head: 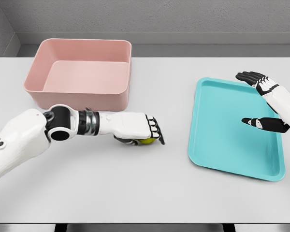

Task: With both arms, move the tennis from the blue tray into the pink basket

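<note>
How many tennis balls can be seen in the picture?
1: the tennis ball lies under the left hand, on the table, between the basket and tray. The hand hides most of it.

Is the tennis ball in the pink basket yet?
No. The pink basket shows only bare floor; the tennis ball sits under the left hand, over the table in front of it.

The pink basket [82, 72] looks like smooth, matt plastic; the blue tray [222, 140] is smooth plastic with a soft shine; the table [135, 183] is plain, matt and grey-white; the left arm [19, 140] has a hard white shell with a shiny metal ring.
</note>
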Robot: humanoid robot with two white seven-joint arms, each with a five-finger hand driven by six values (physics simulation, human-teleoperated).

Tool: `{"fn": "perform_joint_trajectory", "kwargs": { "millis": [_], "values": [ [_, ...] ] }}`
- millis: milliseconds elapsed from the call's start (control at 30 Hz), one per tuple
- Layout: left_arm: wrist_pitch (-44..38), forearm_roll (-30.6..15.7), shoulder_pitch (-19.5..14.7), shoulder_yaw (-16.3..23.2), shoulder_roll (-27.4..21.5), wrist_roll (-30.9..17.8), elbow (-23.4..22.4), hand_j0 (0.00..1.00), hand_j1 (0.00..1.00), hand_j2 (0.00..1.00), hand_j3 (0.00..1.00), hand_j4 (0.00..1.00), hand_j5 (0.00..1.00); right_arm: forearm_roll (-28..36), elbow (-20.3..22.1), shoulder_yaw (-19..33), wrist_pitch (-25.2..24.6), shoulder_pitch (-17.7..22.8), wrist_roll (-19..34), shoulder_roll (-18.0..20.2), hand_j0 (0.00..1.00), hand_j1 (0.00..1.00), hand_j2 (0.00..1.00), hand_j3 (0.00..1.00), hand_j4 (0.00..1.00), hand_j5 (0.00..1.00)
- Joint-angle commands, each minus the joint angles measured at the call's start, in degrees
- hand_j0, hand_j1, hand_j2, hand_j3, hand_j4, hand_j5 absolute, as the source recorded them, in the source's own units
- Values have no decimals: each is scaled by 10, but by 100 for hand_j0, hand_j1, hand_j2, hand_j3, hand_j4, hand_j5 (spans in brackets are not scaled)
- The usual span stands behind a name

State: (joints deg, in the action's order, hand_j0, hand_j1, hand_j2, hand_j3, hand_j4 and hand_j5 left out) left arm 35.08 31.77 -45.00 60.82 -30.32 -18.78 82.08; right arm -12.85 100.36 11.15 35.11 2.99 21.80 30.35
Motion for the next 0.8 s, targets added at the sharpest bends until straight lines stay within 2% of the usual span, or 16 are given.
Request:
{"fn": "perform_joint_trajectory", "kwargs": {
  "millis": [0,133,500,767],
  "values": [
    [-1,-4,0,-1,0,-3,0,70,70,70,70,70,70,5,0,0,-1,0,-1,1,100,100,100,100,100,100],
    [-1,-9,-2,-3,-7,-4,0,70,70,70,70,70,70,5,0,2,-1,1,-1,1,100,100,100,100,100,100],
    [-1,-8,-3,0,-10,-7,0,59,59,59,59,59,59,5,1,2,-1,4,-1,1,100,100,100,100,100,100],
    [-1,-14,-17,-1,-18,-8,5,59,59,59,59,59,59,5,0,3,-1,4,-1,1,100,100,100,100,100,100]
  ]
}}
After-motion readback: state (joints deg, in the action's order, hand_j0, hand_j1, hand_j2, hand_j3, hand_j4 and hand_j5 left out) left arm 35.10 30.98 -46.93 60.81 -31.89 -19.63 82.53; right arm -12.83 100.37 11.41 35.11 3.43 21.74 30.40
